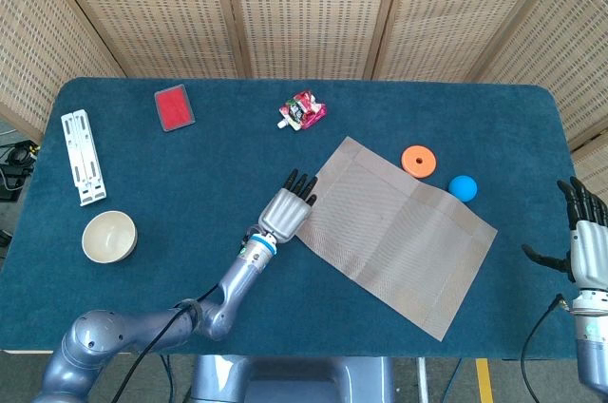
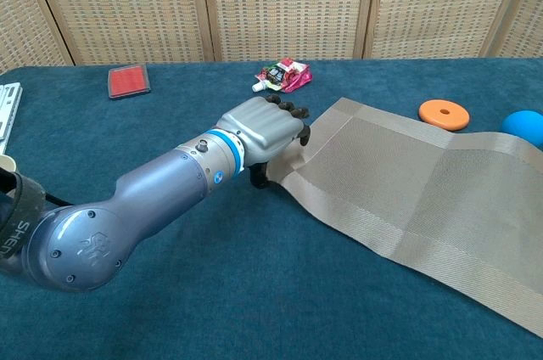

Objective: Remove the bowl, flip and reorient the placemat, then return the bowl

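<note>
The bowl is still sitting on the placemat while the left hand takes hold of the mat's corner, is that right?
Not quite. The bowl sits on the table's blue cloth, well apart from the placemat, as the head view shows. The left hand is at the mat's corner.

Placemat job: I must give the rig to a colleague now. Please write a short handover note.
Left hand is on the placemat's near-left edge, fingers over the corner; a firm grip cannot be confirmed.
Right hand is open, off the table's right end.
Bowl is already off the mat, at the table's front left.
Left to do: flip and reorient the placemat, then put the bowl back on it.
</note>
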{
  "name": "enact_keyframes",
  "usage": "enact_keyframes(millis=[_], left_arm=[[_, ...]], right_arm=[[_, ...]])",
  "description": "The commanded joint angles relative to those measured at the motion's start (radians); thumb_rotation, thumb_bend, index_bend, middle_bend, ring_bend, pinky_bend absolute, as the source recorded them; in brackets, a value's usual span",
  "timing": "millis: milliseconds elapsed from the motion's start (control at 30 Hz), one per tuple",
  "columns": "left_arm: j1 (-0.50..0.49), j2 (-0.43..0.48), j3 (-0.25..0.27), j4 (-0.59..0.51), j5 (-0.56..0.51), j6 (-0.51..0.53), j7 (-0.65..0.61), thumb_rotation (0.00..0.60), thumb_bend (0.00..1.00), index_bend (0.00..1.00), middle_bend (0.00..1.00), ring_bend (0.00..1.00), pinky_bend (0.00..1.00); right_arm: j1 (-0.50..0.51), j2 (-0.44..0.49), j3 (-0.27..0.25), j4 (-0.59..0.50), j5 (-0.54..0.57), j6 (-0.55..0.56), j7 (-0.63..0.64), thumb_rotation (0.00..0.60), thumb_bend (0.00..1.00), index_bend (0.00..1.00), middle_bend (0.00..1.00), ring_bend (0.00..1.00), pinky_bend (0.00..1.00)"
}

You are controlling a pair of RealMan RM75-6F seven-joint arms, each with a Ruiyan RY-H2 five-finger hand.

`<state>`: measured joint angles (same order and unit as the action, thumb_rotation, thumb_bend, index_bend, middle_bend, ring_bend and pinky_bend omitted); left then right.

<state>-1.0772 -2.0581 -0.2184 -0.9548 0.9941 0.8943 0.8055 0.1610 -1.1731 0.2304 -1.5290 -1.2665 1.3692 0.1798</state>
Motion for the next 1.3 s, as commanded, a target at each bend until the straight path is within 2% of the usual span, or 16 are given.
enact_keyframes(millis=[33,267,433,633,933,1200,1267,1300], left_arm=[[0.004,-0.001,0.0,0.006,0.029,0.008,-0.039,0.6,0.57,0.24,0.0,0.0,0.0],[0.008,-0.007,0.001,0.02,0.08,0.015,-0.099,0.6,0.58,0.27,0.0,0.0,0.0],[0.011,-0.017,0.002,0.036,0.112,0.024,-0.132,0.6,0.57,0.49,0.0,0.0,0.0],[0.02,-0.019,-0.002,0.049,0.132,0.03,-0.152,0.6,0.55,0.61,0.0,0.0,0.0],[0.075,0.036,0.013,-0.007,0.154,0.061,-0.175,0.6,0.55,0.65,0.0,0.0,0.0],[0.165,0.153,0.062,-0.13,0.162,0.096,-0.177,0.6,0.55,0.67,0.0,0.0,0.0],[0.193,0.191,0.086,-0.184,0.174,0.104,-0.192,0.6,0.55,0.67,0.0,0.0,0.0],[0.214,0.217,0.115,-0.217,0.194,0.116,-0.198,0.6,0.55,0.67,0.0,0.0,0.0]], right_arm=[[0.0,0.0,-0.001,-0.002,-0.003,0.001,-0.001,0.6,0.21,0.1,0.0,0.0,0.0],[-0.002,0.006,-0.001,-0.007,-0.003,0.001,0.007,0.6,0.21,0.1,0.0,0.0,0.0],[-0.002,0.009,-0.002,-0.009,-0.002,-0.005,0.015,0.6,0.21,0.1,0.0,0.0,0.0],[-0.002,0.011,-0.003,-0.01,-0.004,-0.004,0.017,0.6,0.21,0.1,0.0,0.0,0.0],[-0.001,0.013,-0.008,-0.018,-0.011,-0.003,0.006,0.6,0.21,0.1,0.0,0.0,0.0],[-0.003,0.013,-0.016,-0.039,-0.018,0.007,-0.028,0.6,0.21,0.1,0.0,0.0,0.0],[-0.005,0.012,-0.017,-0.044,-0.024,0.017,-0.037,0.6,0.21,0.1,0.0,0.0,0.0],[-0.007,0.011,-0.018,-0.047,-0.028,0.024,-0.043,0.6,0.21,0.1,0.0,0.0,0.0]])
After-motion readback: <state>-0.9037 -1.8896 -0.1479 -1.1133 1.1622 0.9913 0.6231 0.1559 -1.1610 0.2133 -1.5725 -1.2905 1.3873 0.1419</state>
